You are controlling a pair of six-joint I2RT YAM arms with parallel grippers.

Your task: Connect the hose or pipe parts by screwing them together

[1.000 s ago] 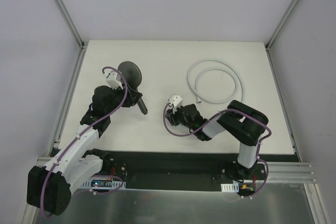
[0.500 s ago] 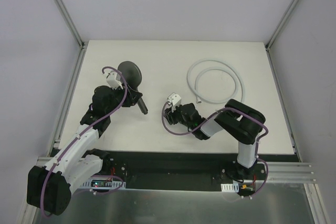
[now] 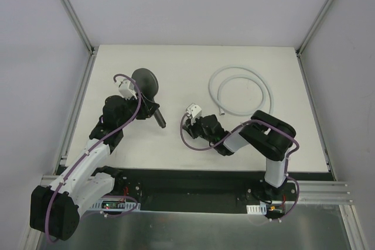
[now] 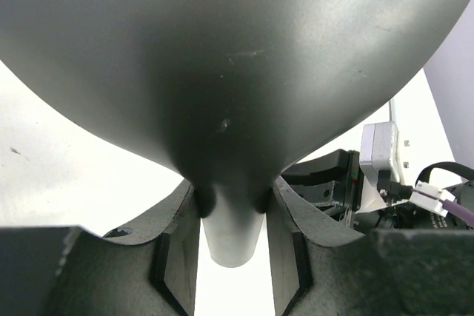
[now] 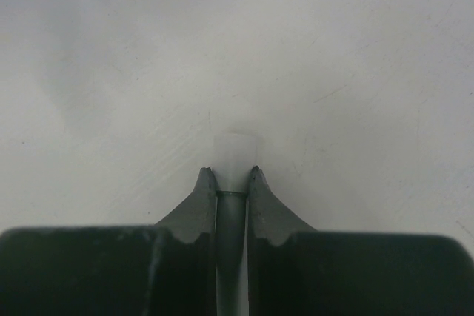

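The dark grey shower head (image 3: 144,80) is held up above the left of the white table, its straight handle (image 3: 158,119) pointing toward the near right. My left gripper (image 3: 145,108) is shut on the handle close to the head. From the left wrist the head (image 4: 222,57) fills the top of the view, and the handle (image 4: 232,234) runs between my left gripper's (image 4: 232,209) fingers. The pale hose (image 3: 241,89) lies coiled at the back right, one fitting (image 3: 222,111) free. My right gripper (image 3: 187,126) is shut on the other end, whose pale fitting (image 5: 235,152) pokes out beyond my right gripper (image 5: 231,175).
Metal frame rails (image 3: 75,106) run along the table's left and right edges, with grey walls behind them. The black base plate (image 3: 193,182) lies along the near edge. White table surface (image 3: 173,144) shows between the two grippers.
The right gripper has closed on the hose end and shifted slightly left toward the shower head handle. The left arm and the shower head have stayed still.
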